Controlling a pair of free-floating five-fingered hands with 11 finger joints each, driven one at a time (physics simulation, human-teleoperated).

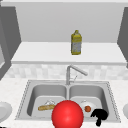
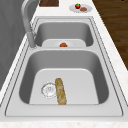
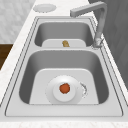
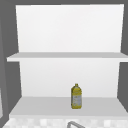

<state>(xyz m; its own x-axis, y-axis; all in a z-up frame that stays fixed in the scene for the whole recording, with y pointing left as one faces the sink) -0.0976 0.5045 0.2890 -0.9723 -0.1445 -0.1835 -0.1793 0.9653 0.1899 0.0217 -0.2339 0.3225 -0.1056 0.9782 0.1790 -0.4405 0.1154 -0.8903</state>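
Over the sink's front rim [image 1: 110, 119], the right hand [image 1: 100, 115] hovers with fingers curled, holding nothing. Just up-left of its fingers, a small orange fruit [image 1: 87, 108] rests on a white plate [image 1: 93, 105] in the right basin. A red ball [image 1: 67, 114] fills the space beside them, leftward.

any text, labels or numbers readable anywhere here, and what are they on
No readable text anywhere.
The bottle on the shelf has a pale grey label, too blurred to read.
The plate in the right basin, the bread in the left basin, the red ball and the hand bear no marks.
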